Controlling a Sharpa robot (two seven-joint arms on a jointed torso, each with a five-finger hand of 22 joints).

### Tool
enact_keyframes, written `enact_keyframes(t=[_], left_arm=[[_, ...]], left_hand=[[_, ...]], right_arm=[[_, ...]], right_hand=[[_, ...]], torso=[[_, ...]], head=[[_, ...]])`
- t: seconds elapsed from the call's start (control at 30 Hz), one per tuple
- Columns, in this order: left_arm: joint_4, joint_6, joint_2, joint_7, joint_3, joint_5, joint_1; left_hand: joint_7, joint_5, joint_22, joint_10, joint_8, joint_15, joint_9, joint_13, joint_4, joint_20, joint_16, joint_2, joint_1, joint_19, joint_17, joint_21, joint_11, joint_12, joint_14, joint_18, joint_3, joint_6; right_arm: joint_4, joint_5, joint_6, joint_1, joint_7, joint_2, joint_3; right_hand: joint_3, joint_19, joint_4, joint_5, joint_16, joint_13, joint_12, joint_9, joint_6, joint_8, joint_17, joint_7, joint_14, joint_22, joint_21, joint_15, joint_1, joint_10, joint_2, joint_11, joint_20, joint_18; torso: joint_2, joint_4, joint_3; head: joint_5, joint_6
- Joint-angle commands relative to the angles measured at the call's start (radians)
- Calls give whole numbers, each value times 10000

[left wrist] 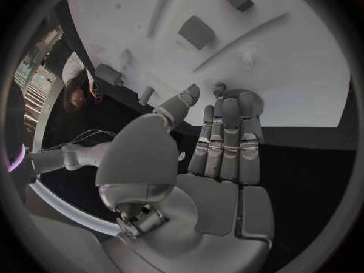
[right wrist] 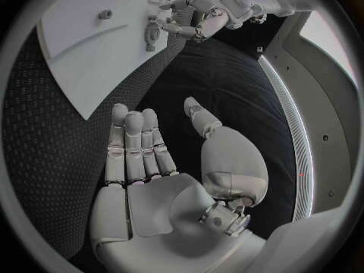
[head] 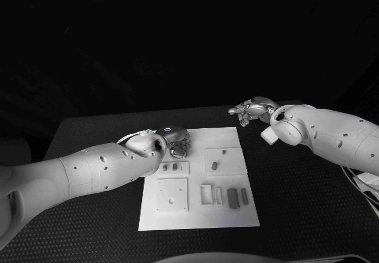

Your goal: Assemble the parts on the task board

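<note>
The flat white rectangular task board (head: 197, 181) lies in the middle of the black table (head: 300, 208). The small grey block-shaped parts (head: 233, 197) lie near its front edge, beside the raised white fixtures (head: 173, 194). The silver many-fingered left hand (head: 175, 143) hovers over the far left corner of the board, fingers curled and close together, holding nothing. The silver right hand (head: 251, 111) hangs beyond the far right corner, over bare table, half open and also empty. Some parts are close to the left hand, but all are well apart from the right hand, so only its reach will be long. The left fingers seem close to the board surface, though the view is poor; a low sweep there could push the board or knock a part out of place.
</note>
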State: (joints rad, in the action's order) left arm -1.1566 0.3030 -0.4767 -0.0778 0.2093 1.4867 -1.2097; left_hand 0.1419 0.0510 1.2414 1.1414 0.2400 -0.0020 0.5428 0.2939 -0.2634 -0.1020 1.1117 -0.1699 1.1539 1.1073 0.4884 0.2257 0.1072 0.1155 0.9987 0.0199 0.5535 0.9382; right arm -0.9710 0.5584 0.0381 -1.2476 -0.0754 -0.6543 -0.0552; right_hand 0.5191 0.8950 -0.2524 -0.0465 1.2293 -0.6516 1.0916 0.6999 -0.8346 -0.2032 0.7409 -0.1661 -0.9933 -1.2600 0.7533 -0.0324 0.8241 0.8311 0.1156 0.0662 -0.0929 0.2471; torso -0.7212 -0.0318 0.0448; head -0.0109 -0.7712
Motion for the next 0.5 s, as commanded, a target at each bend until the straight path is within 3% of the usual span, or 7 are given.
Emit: enact_keyframes(t=[0.03, 0.5], left_arm=[[85, -206, 54, -262, -5, 320, 24], [197, -71, 87, -237, -8, 338, 28]], left_hand=[[-8, 68, 130, -94, -74, 4, -40, -25, 12, -17, 186, -5, -58, 174, 119, 114, 21, -110, 155, 292, -62, -93], [31, 72, 394, -233, -158, 76, -172, -133, 51, 63, 383, -7, 100, 268, 270, 204, 99, -362, 185, 442, 48, -286]], right_arm=[[-46, 3, -95, 2, -114, -9, 1], [-88, 3, -118, 2, -107, -2, 1]], right_hand=[[-8, 4, 11, -35, -59, 18, 46, -2, 2, -47, -8, -75, -1, -9, -49, -56, -43, 40, -64, -6, -64, 147], [-10, 7, 10, -35, -59, 29, 54, -2, -1, -50, -7, -75, -3, -12, -51, -56, -42, 38, -65, -6, -65, 147]], torso=[[-9, -1, -5], [0, 15, 3]], head=[[-17, -15], [-57, -61]])
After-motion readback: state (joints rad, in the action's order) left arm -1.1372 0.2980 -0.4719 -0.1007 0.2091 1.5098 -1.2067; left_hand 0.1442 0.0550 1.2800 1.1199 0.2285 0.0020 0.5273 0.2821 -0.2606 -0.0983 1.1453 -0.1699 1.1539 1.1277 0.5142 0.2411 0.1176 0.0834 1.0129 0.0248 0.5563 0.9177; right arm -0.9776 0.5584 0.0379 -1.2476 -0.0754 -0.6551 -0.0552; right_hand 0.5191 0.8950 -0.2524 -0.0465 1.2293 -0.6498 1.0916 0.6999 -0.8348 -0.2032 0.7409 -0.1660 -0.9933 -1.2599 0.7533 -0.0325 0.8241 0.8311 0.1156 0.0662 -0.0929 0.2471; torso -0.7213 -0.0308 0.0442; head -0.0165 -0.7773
